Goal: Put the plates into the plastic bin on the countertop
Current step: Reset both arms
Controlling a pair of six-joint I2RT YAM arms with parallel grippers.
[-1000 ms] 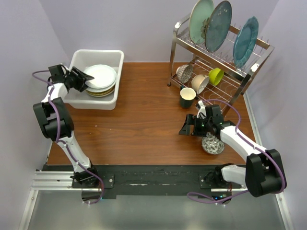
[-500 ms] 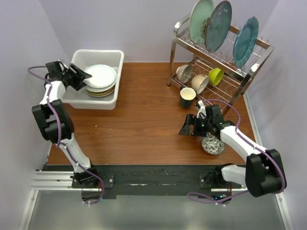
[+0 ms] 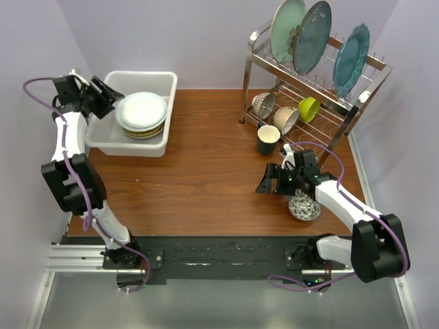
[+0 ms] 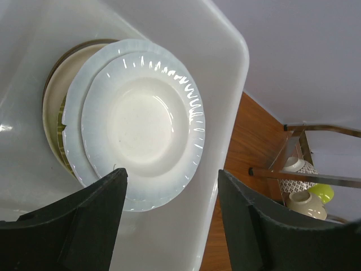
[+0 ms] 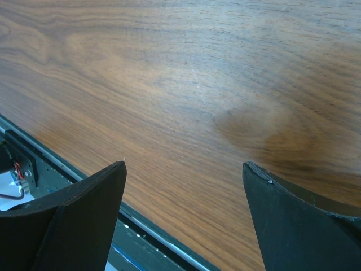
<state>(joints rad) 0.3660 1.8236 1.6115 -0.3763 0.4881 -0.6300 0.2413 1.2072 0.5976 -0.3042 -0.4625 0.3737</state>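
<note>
Broadly, the flat reddish-brown wood-grain countertop [image 3: 199, 171] carries the white rectangular plastic bin [image 3: 137, 75] at 10 o'clock in the top view. Inside it sits a stack of round plates [image 3: 142, 110], a white fluted one uppermost. The left gripper [image 3: 108, 101] hangs over the bin's 9 o'clock rim, fingers [image 4: 79, 226] spread, holding nothing. The right gripper [image 3: 269, 182], at 4 o'clock, is likewise spread and empty above bare wood. The left wrist view shows cream and yellow-green edges beneath the top plate.

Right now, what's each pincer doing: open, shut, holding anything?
Left pincer: open, empty, pointed at the plates in the plastic bin.
Right pincer: open, empty, over the countertop.
</note>
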